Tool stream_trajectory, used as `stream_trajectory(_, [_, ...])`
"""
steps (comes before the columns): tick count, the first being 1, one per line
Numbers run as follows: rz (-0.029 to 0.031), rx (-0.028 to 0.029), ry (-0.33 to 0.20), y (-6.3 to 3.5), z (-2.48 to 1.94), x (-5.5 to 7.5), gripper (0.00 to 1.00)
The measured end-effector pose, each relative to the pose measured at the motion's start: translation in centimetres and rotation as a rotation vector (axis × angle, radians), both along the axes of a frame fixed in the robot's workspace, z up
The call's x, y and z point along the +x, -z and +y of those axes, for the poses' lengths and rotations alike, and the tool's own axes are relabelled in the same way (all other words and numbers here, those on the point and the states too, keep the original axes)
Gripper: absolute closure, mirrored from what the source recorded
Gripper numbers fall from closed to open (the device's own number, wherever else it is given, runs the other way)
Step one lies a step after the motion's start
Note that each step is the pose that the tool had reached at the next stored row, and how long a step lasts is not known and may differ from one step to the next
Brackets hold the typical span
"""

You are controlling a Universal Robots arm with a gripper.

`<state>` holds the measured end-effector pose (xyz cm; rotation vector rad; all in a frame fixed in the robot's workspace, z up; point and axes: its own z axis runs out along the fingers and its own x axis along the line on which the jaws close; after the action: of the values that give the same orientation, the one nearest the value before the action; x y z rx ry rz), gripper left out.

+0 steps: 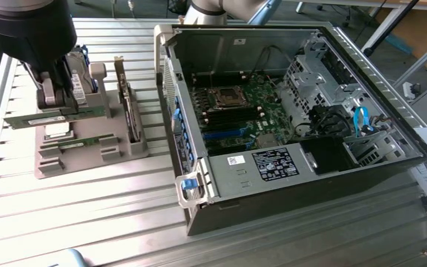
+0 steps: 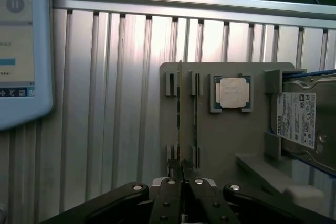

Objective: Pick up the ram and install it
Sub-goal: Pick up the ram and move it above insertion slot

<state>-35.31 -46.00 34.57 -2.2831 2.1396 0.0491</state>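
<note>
A: Green board, the ram [image 1: 39, 119]. Where is it?
B: In the gripper [image 1: 53, 104]. In the exterior view it lies level, long edge up, over that view's left part of the grey holder [image 1: 87, 158], with one end poking out past the holder's edge. Looks clear of its slot, but I can't swear to it.
A: Claw state?
B: Narrow, pinched on the stick. In the wrist view the fingertips [image 2: 170, 192] nearly meet, and the thin board edge runs out from between them.
A: Anything nearby?
B: A second stick [image 2: 195, 119] sits in the holder just beside it. The processor chip [image 2: 233, 93] is in its pocket and the hard drive [image 2: 299, 119] is at the holder's far side. The expansion card [image 1: 129, 111] stands upright on the side nearest the open computer case [image 1: 273, 167].
A: Installed?
B: No. The motherboard [image 1: 247, 119] is inside the case, well apart from the gripper.
A: Handling?
B: My call: very light. Stiff but thin, so it's likely to crack if bent or twisted. The faces are smooth, so a loose pinch could let it slip. The chips and contact edge are the delicate bits.
A: Where to hold it?
B: Across the two flat faces, about mid-length near the top edge, leaving the contact edge free. The pinch seems roughly there, maybe off-centre, since more stick shows on the exterior view's left of the fingers.
</note>
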Motion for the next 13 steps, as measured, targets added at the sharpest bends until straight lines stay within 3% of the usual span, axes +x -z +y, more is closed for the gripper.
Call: stream_trajectory(13, [0.0000,0.0000,0.000,-2.02,0.00,0.0,0.88])
